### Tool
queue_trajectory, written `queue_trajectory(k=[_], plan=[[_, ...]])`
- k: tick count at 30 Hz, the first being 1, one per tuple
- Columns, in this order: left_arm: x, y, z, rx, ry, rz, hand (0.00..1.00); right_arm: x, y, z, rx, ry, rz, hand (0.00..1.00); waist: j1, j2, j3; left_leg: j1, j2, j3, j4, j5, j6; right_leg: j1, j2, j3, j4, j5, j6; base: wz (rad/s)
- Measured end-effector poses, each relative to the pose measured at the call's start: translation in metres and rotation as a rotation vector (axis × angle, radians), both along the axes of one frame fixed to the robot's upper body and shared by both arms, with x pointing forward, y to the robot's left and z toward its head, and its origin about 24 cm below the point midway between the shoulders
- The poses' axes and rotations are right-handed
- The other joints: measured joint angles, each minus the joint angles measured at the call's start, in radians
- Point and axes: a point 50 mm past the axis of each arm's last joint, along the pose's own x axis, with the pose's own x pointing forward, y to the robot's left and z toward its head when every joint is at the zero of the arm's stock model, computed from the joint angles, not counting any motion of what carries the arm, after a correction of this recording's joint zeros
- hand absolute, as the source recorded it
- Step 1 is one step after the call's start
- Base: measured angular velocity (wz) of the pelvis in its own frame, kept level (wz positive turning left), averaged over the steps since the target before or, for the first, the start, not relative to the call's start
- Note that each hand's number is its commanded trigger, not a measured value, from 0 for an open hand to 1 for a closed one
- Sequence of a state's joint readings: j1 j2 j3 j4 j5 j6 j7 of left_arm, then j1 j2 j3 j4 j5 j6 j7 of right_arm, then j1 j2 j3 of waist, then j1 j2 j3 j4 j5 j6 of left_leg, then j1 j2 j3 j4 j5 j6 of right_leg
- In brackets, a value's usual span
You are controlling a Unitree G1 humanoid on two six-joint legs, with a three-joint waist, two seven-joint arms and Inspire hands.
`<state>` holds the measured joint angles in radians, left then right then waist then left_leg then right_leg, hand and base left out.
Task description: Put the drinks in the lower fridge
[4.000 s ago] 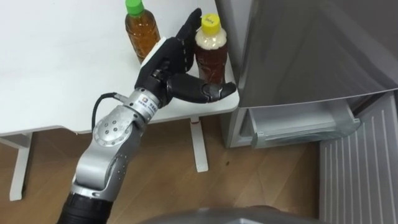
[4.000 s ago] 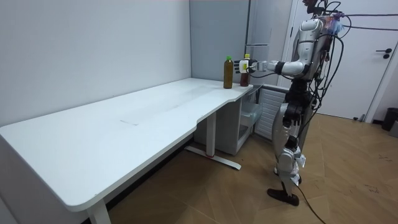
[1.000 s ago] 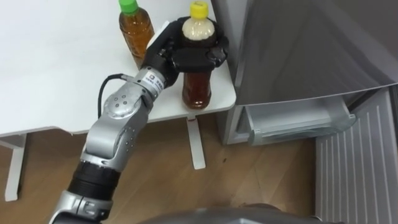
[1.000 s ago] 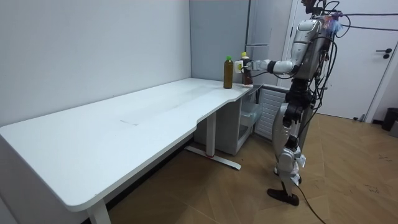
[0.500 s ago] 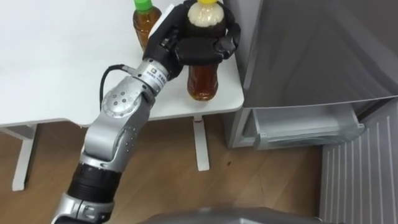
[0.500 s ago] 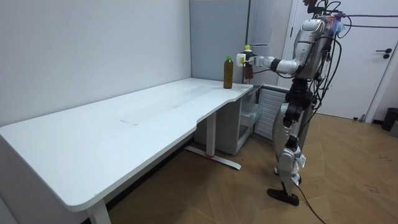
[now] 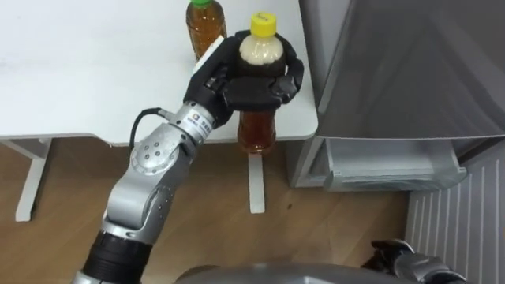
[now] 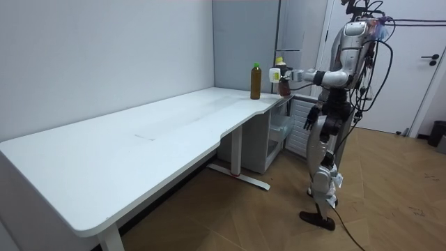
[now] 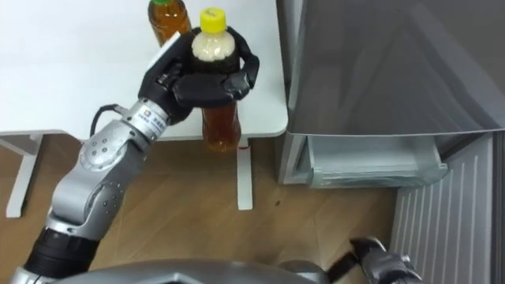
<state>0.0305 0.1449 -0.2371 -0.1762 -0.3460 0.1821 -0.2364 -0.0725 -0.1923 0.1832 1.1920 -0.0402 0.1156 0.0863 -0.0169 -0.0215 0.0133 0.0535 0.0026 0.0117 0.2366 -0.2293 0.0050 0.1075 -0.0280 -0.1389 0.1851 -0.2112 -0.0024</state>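
The fingers (image 7: 288, 79) of the left hand (image 7: 251, 85) are wrapping tightly round the shoulder of the yellow-capped bottle (image 7: 256, 130), thumb across the front, and the cap is standing clear above them. Four seconds ago this hand was lying open beside the bottle, which was standing on the table (image 7: 95, 71). One second ago it was already closing on it. Now the bottle is hanging upright in the grip, off the surface, with its base showing past the table's near right corner. In the room view the arm is drawing in toward the chest, so the bottle is coming away from the table and toward the robot. The green-capped bottle (image 7: 207, 20) is remaining on the table, far of the hand and untouched. The fridge (image 7: 410, 63) is standing just right of the table, and its lower compartment (image 7: 387, 162) is showing open below. The right hand (image 7: 406, 256) is now appearing at the near right, low by the robot's side; its finger state cannot be told. Assessment: pick-up is complete for the first drink, and lowering it rightward into the compartment is outstanding, as is the second drink.
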Motion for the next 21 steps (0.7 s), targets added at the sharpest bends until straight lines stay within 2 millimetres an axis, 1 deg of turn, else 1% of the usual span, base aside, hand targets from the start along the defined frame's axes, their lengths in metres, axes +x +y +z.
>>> queue_trajectory(k=[1, 3, 4, 6, 7, 9, 12, 14, 16, 18, 21], plan=[[0.000, 0.001, 0.000, 0.004, 0.000, 0.000, 1.00, 0.005, 0.004, 0.001, 0.028, -0.029, -0.012, 0.00, 0.001, -0.001, -0.0006, -0.001, 0.000, 0.000, 0.001, 0.000, 0.000, 0.000, 0.000, -0.001, 0.000, 0.000, 0.000, 0.08], [-0.002, 0.006, -0.002, -0.007, 0.015, 0.005, 1.00, 0.028, 0.024, 0.008, 0.137, -0.142, -0.010, 0.00, 0.004, 0.002, -0.0027, 0.000, 0.000, 0.000, 0.001, 0.000, 0.000, 0.000, 0.000, -0.001, 0.000, 0.000, 0.000, 0.00], [-0.003, 0.007, -0.003, -0.009, 0.022, 0.006, 1.00, 0.033, 0.030, 0.011, 0.160, -0.168, 0.000, 0.00, 0.004, 0.004, -0.0034, 0.000, 0.000, 0.000, 0.001, 0.000, 0.000, 0.000, 0.000, -0.001, 0.000, 0.000, 0.000, 0.00], [-0.007, 0.009, -0.008, -0.002, 0.039, -0.001, 1.00, 0.047, 0.051, 0.019, 0.258, -0.244, 0.048, 0.00, 0.005, 0.005, -0.0038, 0.011, 0.000, -0.001, 0.000, 0.000, 0.000, 0.013, -0.001, -0.006, 0.000, 0.000, 0.000, 0.05], [-0.008, 0.010, -0.009, -0.001, 0.043, -0.002, 1.00, 0.049, 0.055, 0.020, 0.280, -0.255, 0.058, 0.00, 0.004, 0.005, -0.0040, 0.014, 0.000, -0.001, 0.000, 0.000, 0.000, 0.017, -0.001, -0.009, -0.001, 0.000, 0.000, 0.09], [-0.010, 0.010, -0.011, -0.003, 0.050, -0.017, 1.00, 0.056, 0.065, 0.026, 0.340, -0.287, 0.093, 0.00, 0.002, 0.005, -0.0043, 0.013, -0.001, -0.004, 0.001, 0.000, 0.000, 0.021, -0.004, -0.031, 0.000, 0.000, 0.000, 0.13], [-0.012, 0.010, -0.013, -0.004, 0.057, -0.029, 1.00, 0.060, 0.071, 0.030, 0.383, -0.302, 0.118, 0.00, 0.002, 0.005, -0.0043, 0.009, -0.002, -0.008, 0.002, 0.000, 0.000, 0.020, -0.005, -0.036, 0.000, 0.000, 0.000, 0.05], [-0.014, 0.010, -0.014, -0.008, 0.064, -0.037, 1.00, 0.063, 0.077, 0.033, 0.412, -0.313, 0.145, 0.00, 0.008, 0.006, -0.0048, 0.008, -0.002, -0.008, 0.005, 0.000, 0.000, 0.019, -0.005, -0.038, 0.000, 0.000, 0.000, 0.00], [-0.017, 0.009, -0.016, -0.014, 0.071, -0.045, 1.00, 0.069, 0.083, 0.040, 0.456, -0.343, 0.187, 0.00, 0.007, 0.008, -0.0050, 0.007, -0.002, -0.008, 0.006, 0.000, 0.000, 0.020, -0.004, -0.039, 0.001, 0.000, 0.000, 0.00], [-0.021, 0.009, -0.020, -0.016, 0.084, -0.069, 1.00, 0.075, 0.091, 0.051, 0.520, -0.388, 0.236, 0.00, 0.012, 0.011, -0.0076, 0.013, -0.001, -0.007, 0.006, 0.000, 0.000, 0.025, -0.004, -0.039, 0.001, 0.000, 0.000, 0.00], [-0.026, 0.010, -0.024, -0.014, 0.103, -0.078, 1.00, 0.073, 0.102, 0.058, 0.603, -0.405, 0.276, 0.00, 0.020, 0.013, -0.0081, 0.015, -0.001, -0.008, 0.008, 0.000, 0.000, 0.030, -0.004, -0.041, 0.001, 0.000, 0.000, 0.01]])
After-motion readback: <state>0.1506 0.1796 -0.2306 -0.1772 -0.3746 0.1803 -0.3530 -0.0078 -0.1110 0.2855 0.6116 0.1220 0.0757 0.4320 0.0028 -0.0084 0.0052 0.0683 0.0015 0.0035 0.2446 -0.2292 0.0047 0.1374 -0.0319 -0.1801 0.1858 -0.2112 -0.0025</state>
